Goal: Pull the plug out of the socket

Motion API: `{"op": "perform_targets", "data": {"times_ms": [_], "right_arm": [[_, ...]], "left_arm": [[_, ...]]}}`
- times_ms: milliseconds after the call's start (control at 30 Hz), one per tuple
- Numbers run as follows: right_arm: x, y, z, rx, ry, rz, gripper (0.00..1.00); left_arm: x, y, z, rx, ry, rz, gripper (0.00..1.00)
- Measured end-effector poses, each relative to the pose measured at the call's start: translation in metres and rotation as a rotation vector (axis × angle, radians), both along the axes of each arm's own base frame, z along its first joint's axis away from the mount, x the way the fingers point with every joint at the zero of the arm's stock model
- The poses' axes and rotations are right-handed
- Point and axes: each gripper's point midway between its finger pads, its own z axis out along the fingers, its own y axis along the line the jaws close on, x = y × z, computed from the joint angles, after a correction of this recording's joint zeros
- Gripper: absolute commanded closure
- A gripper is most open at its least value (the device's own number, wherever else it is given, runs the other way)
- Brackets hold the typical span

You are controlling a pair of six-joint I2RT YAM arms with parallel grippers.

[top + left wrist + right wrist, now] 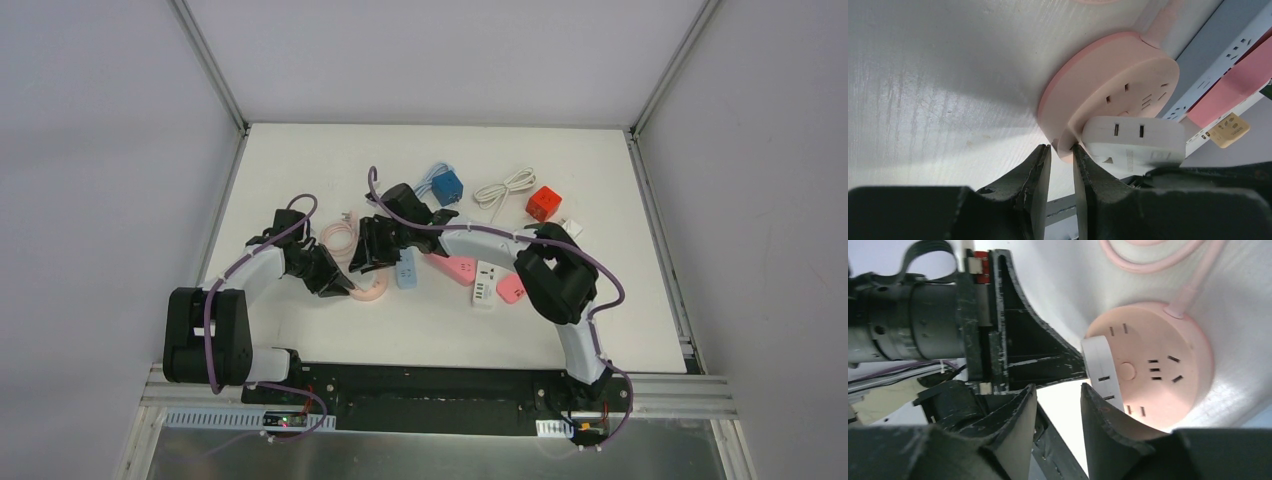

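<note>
A round pink socket (372,291) (1118,75) (1158,365) lies flat on the white table, and a white plug (1133,140) (1100,367) sits in its left side. My left gripper (340,280) (1062,148) straddles the socket's rim just left of the plug, with the pink edge between its tips. My right gripper (372,262) (1058,387) hovers over the same edge with a gap between its fingers and nothing in it. Its right fingertip (1088,392) is close beside the plug, which stays outside the jaws.
The socket's pink cord (338,237) coils behind it. To the right lie a pale blue power strip (406,268), a pink one (455,268) and a white one (485,285). Farther back are a blue cube (447,186), a white cable (503,187) and a red cube (544,203).
</note>
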Motion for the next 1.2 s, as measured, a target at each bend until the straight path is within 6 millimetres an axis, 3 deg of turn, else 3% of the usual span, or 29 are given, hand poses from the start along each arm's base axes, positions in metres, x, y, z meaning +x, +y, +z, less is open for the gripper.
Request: {"op": "perform_targets", "data": {"times_ms": [167, 367, 467, 667, 1000, 1200], "right_arm": [[0.013, -0.013, -0.013, -0.08, -0.03, -0.065, 0.48], [0.041, -0.035, -0.01, -0.112, -0.076, -0.171, 0.43], [0.045, -0.038, -0.008, -0.112, -0.085, -0.186, 0.43], [0.035, -0.033, -0.01, -0.105, -0.062, -0.155, 0.43], [0.015, -0.026, -0.032, -0.122, 0.016, -0.077, 0.43], [0.009, -0.021, -0.029, -0.089, 0.037, -0.033, 0.53]], "left_arm": [[0.0, 0.0, 0.0, 0.0, 0.0, 0.0, 0.76], [0.0, 0.0, 0.0, 0.0, 0.001, 0.0, 0.76], [0.0, 0.0, 0.0, 0.0, 0.0, 0.0, 0.76], [0.0, -0.001, 0.0, 0.001, 0.0, -0.006, 0.76], [-0.001, -0.001, 0.0, 0.001, 0.003, -0.006, 0.77], [-0.004, -0.001, 0.0, 0.002, 0.017, -0.006, 0.77]]}}
